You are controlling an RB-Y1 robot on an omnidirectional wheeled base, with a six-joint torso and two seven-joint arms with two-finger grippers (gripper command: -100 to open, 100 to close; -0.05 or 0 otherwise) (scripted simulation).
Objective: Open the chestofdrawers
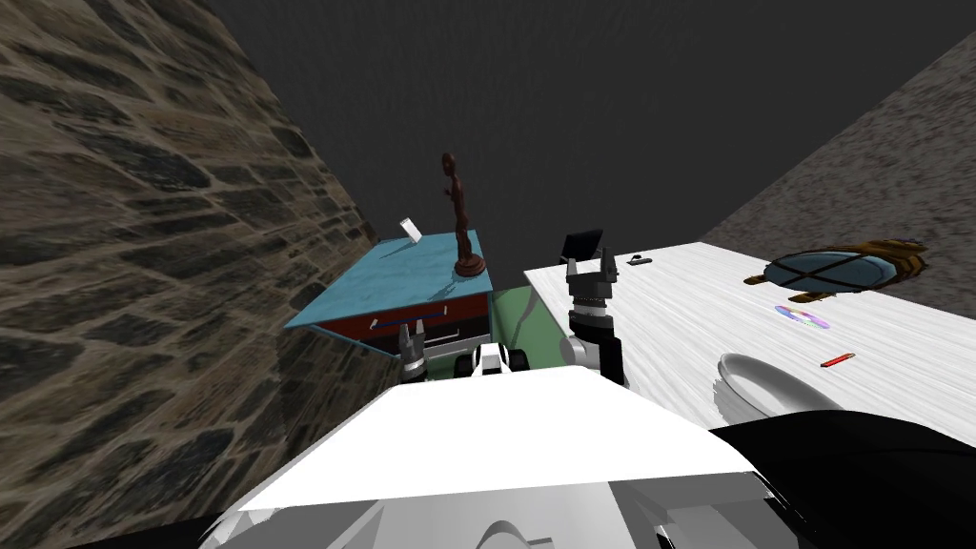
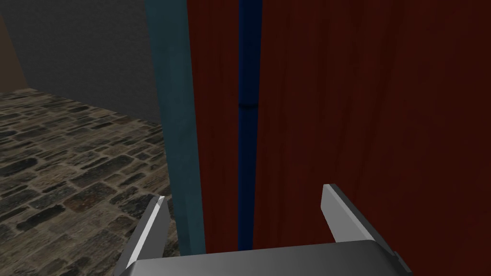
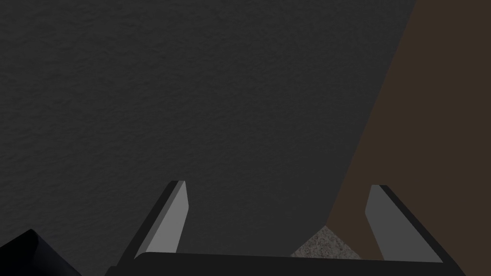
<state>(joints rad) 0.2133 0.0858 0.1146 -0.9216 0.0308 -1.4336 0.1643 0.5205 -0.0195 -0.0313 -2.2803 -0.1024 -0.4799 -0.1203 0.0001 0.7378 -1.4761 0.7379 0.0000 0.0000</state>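
The left gripper (image 2: pixel 244 194) is held open and empty, with the dark blue handle bar (image 2: pixel 249 120) lined up between its fingers (image 2: pixel 151 230), ungripped. In the head view the chest of drawers (image 1: pixel 410 276) lies at 12 o'clock from it, the bar running 9 to 3. The right gripper (image 1: pixel 591 267), likewise open, is farther off at 2 o'clock.

I could read no text, label, brand, number or sign in any of my views. The small white card (image 1: pixel 411 229) standing on the blue top of the chest of drawers (image 1: pixel 405 276) was too small for me to tell whether it carried any writing, and the drawer front I looked at along my left hand was plain dark red.
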